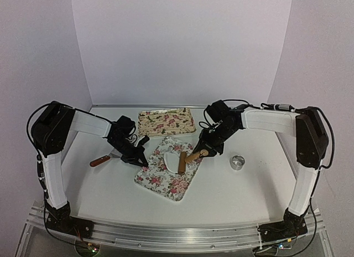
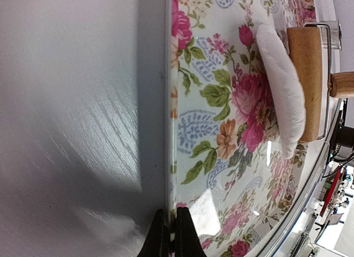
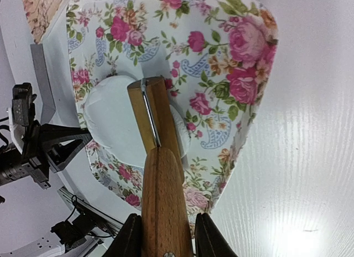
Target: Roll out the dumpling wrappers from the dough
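The left jaws are shut tight on the left rim of the near tray, their two tips pressed together over its thin edge in the left wrist view. The right jaws are clamped on the wooden handle of the roller, one finger on each side of it. The roller's short wooden barrel, carried on a metal fork, lies across the dough. The dough is a smooth white flattened patch resting on the middle of that flowered tray, and it spreads out past both sides of the barrel. The near tray sits askew on the desk, one corner pointing toward the arm bases. A second flowered tray, the far tray, lies just behind it, toward the back wall. A scraper with a wooden handle and a metal blade rests on the desk under the left arm, beside the near tray's left edge. A small shiny metal ring stands on the desk to the right of the near tray, apart from it and below the right forearm.
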Available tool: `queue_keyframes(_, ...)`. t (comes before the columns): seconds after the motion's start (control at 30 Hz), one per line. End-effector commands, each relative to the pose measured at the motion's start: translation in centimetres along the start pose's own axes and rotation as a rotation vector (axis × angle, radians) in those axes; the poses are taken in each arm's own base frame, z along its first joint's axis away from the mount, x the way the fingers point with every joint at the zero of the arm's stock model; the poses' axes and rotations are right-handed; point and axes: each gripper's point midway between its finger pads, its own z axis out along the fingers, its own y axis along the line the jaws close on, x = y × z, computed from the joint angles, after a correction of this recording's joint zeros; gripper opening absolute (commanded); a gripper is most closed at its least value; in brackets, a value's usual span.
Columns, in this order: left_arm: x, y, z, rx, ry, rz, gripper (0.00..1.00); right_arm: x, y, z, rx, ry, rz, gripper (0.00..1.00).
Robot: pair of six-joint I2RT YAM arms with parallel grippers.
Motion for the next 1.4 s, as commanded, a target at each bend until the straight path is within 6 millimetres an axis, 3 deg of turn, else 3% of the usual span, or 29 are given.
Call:
queue_keyframes(0.0, 0.4, 2.1, -0.9, -0.076, -0.006, -0.052, 0.0, 4.1, -16.9, 2.1, 0.675, 0.135, 0.129, 0.0)
queue_keyframes(0.13, 0.6, 2.1, -0.6, -0.067, 0.001, -0.056, 0.0, 2.4, -13.6, 4.2, 0.618, 0.126, 0.085, 0.0)
queue_keyframes(0.3, 0.5, 1.5, -0.3, -0.055, 0.004, -0.047, 0.0, 2.4, -10.0, 8.1, 0.576, 0.156, 0.029, 0.0)
queue_keyframes(0.43, 0.5, 1.2, -0.2, -0.052, 0.009, -0.037, 0.0, 3.8, -9.3, 10.0, 0.584, 0.185, 0.007, 0.0)
queue_keyframes(0.67, 0.6, 0.7, 0.5, -0.046, 0.027, -0.023, 0.0, 3.9, -9.3, 10.3, 0.596, 0.184, -0.002, 0.0)
queue_keyframes(0.87, 1.1, 1.6, 0.1, -0.093, 0.029, -0.035, 0.0, 3.9, -11.4, 8.5, 0.647, 0.156, 0.04, 0.0)
queue_keyframes(1.03, 1.4, 2.6, -0.2, -0.121, 0.027, -0.058, 0.0, 4.0, -15.6, 5.1, 0.717, 0.139, 0.109, 0.0)
queue_keyframes(1.2, 1.2, 2.9, -0.5, -0.133, 0.019, -0.065, 0.0, 5.0, -19.8, 3.2, 0.788, 0.175, 0.167, 0.0)
queue_keyframes(1.37, 1.4, 3.3, -0.7, -0.145, 0.016, -0.073, 0.0, 5.9, -21.5, 2.3, 0.818, 0.189, 0.19, 0.0)
